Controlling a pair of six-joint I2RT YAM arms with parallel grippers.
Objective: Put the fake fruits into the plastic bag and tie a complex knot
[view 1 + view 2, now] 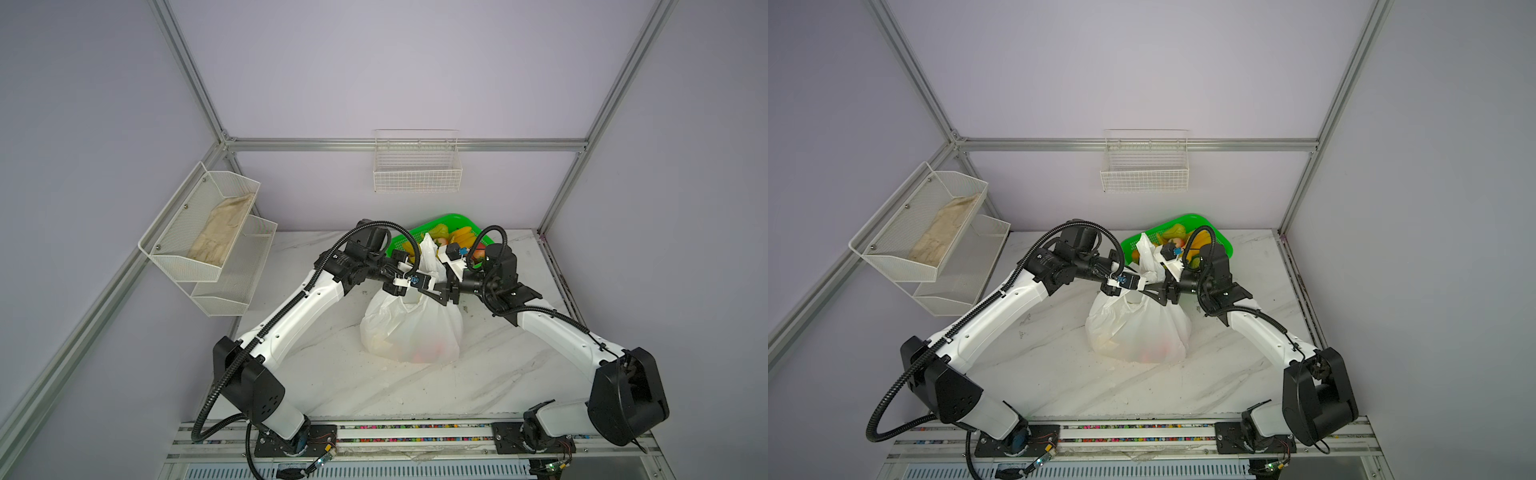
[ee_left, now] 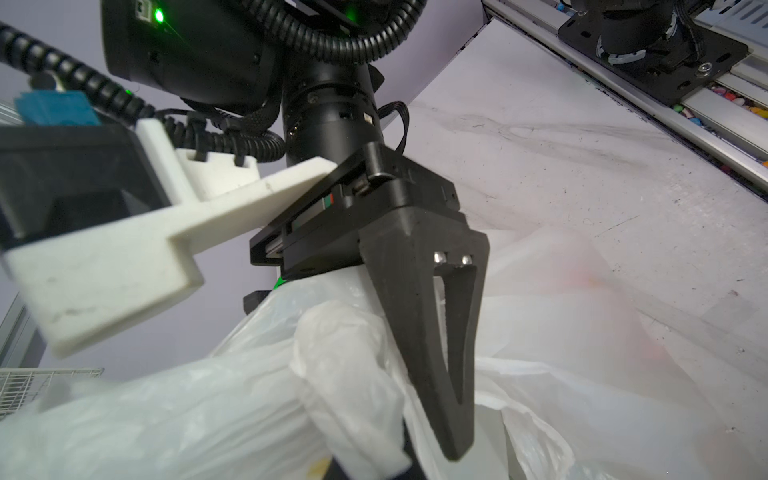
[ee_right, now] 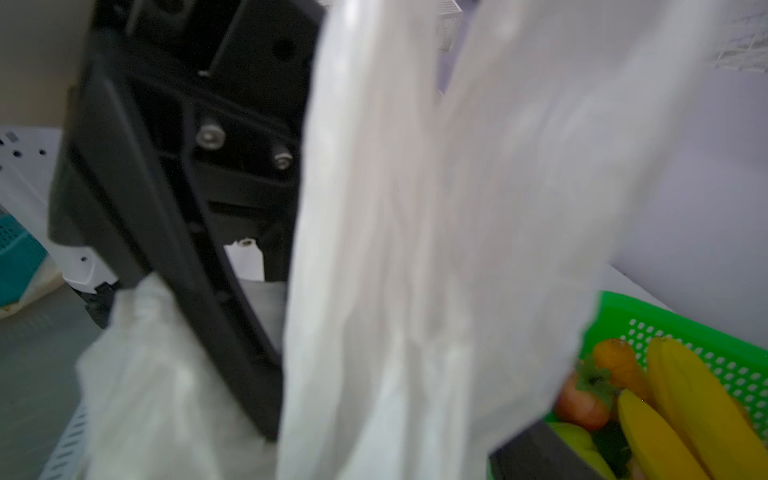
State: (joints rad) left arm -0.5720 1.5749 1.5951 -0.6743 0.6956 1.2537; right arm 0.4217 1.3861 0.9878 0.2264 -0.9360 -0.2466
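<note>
Lower middle of both top views: table (image 1: 332, 374) is showing white marble. Centre frame: bag (image 1: 415, 328) is sitting on it, bulging, with reddish fruits (image 1: 430, 353) glowing faintly through its lower right wall. Just above, the bag's neck is standing gathered between the two arms. On the neck's left side, left gripper (image 1: 405, 294) is pinching a twisted wad of bag, jaws pressed together; in the left wrist view that wad is running off the bottom edge. On the right side, right gripper (image 1: 430, 289) is holding its jaws spread, a loose strip of bag hanging between them and filling the middle of the right wrist view. Behind the bag, upper right of it, basket (image 1: 455, 217) is holding more fruits: yellow bananas (image 3: 685, 395), one red, one green. Farthest back, upper centre, wire rack (image 1: 417, 174) is hanging on the wall
</note>
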